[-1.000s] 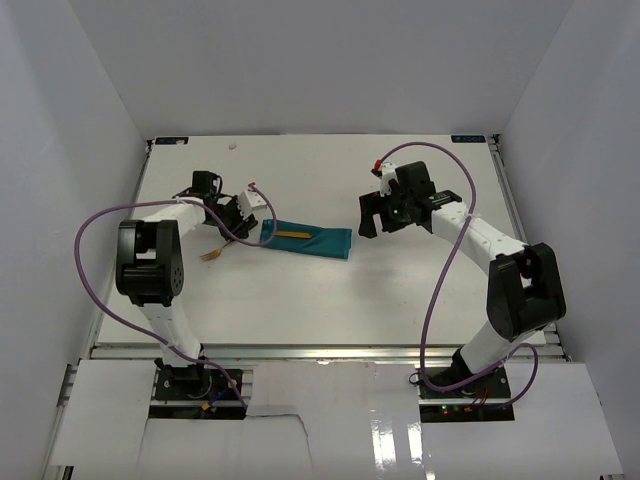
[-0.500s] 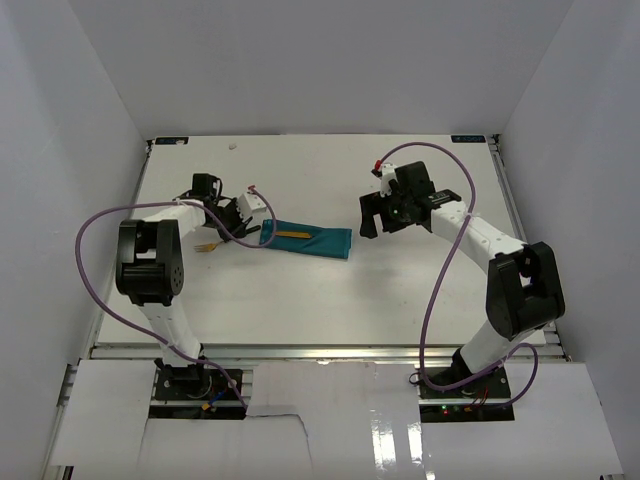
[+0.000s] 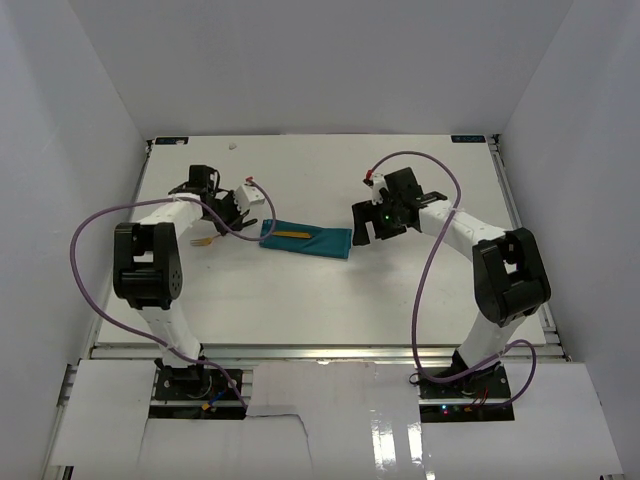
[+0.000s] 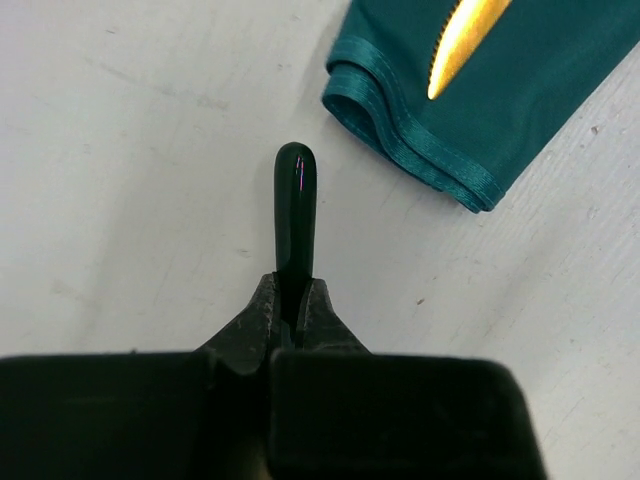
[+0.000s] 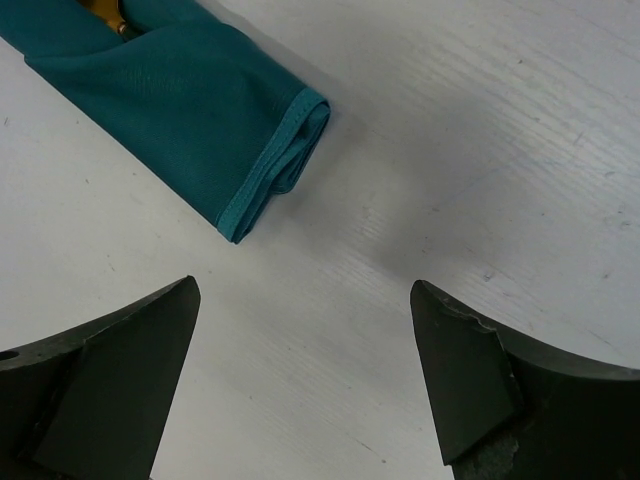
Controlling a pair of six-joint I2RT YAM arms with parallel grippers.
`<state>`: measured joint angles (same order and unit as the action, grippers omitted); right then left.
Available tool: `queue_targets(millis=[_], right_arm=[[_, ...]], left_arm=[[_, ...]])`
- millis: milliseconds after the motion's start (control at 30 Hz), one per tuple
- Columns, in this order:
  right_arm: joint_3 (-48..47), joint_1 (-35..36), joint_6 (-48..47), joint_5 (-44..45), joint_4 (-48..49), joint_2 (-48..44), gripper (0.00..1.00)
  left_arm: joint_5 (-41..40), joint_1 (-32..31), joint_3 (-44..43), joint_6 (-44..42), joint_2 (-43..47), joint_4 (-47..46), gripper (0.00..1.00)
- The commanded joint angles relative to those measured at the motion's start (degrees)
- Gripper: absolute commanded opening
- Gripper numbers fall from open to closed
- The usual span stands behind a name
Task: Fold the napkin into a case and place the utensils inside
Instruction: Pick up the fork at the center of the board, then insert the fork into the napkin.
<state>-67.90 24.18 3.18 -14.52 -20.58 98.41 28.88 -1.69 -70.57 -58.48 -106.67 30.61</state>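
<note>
The left gripper point(image 4: 293, 300) is pinched shut on the fork point(image 4: 295, 210) by its dark handle; only its wrist camera shows that. From above, the folded napkin point(image 3: 320, 242) lies in the middle of the table point(image 3: 300, 300) with the knife point(image 3: 290, 234) tucked in. The right gripper point(image 5: 303, 300) hangs wide open and empty by the napkin's right end.

A white table point(image 3: 300, 300), enclosed by 3 white walls point(image 3: 320, 60), bears 1 pale speck point(image 3: 233, 146) far back.

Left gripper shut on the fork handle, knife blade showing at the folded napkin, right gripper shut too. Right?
No: the right gripper is open, jaws wide apart, per the right wrist view. The rest holds: left gripper shut on the fork handle, knife blade showing at the folded napkin.
</note>
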Motion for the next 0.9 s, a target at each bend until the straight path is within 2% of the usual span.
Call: queue_targets(millis=[0,167,233,400,467,500,567,600,667,867], right_arm=[[-2.68,1.04,1.83,-1.30,2.12,0.73,0.92],[-2.76,1.22,3.32,-1.56,2.91,1.61,0.92],[-2.94,1.39,4.98,-2.08,3.53,2.66,0.93],[-3.82,1.66,7.28,-3.93,3.79,4.94,0.97],[-3.73,1.74,8.41,-3.85,3.97,5.56,1.00],[-3.73,1.83,8.77,-4.11,4.05,5.91,0.94],[-3.82,2.01,9.82,-3.76,4.05,6.70,0.89],[-4.17,2.09,10.00,-3.76,4.05,7.14,0.80],[-4.35,2.09,10.61,-4.02,4.14,8.20,0.68],[-5.14,3.15,12.11,-4.90,5.02,10.92,0.55]], left_arm=[[1.78,0.02,-3.70,1.08,6.73,1.82,0.00],[6.62,-0.85,-2.83,0.12,10.69,2.44,0.00],[7.24,-3.22,-2.21,-0.23,11.75,2.52,0.00],[3.47,-10.24,0.60,-2.34,11.31,2.87,0.00],[1.63,-11.22,0.69,-2.96,9.65,3.05,0.00],[0.92,-11.84,0.43,-2.96,8.86,3.31,0.00],[-1.01,-12.63,-0.80,-3.04,6.22,5.06,0.00],[-1.54,-13.50,-1.24,-3.13,5.43,5.68,0.00],[-2.34,-14.47,-2.03,-3.57,3.41,6.91,0.00],[-5.77,-17.38,-1.94,-4.89,2.08,8.23,0.00]])
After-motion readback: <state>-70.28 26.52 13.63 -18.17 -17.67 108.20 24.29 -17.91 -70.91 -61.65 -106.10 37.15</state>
